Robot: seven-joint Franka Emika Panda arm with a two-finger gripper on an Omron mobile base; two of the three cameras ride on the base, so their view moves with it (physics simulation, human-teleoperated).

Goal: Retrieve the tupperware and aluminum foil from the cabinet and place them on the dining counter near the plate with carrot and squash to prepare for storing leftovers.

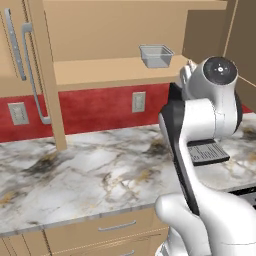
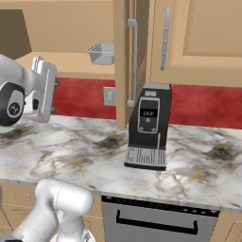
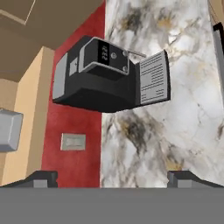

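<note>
The tupperware [image 1: 156, 55] sits on the lower shelf of the open cabinet [image 1: 115, 70], toward the right end of the shelf and set back from its front edge; in the right base view it shows on the shelf just left of the open door [image 2: 128, 61]. No foil box can be made out on the shelf from these angles.

The gripper [image 3: 111, 178] is rolled sideways and looks across the marble counter [image 1: 100, 170] at a black coffee machine [image 2: 149, 125] standing against the red backsplash [image 1: 95, 107]. Its two fingertips [image 3: 41, 178] stand far apart with nothing between them — released, empty. The tub shows at the left edge of the hand view, well off the line of the fingers, so the reach has not begun in earnest.

The tub looks like thin moulded plastic — light, a little springy in the walls, smooth and likely slippery. Judging by its shape, the flared rim is the best hold: one finger inside, one outside a long wall, closing just under the lip so the flare stops it from sliding out. A grip across the whole width may bow the walls. Being so light, it could skate back along the shelf if nudged before the fingers close.
</note>
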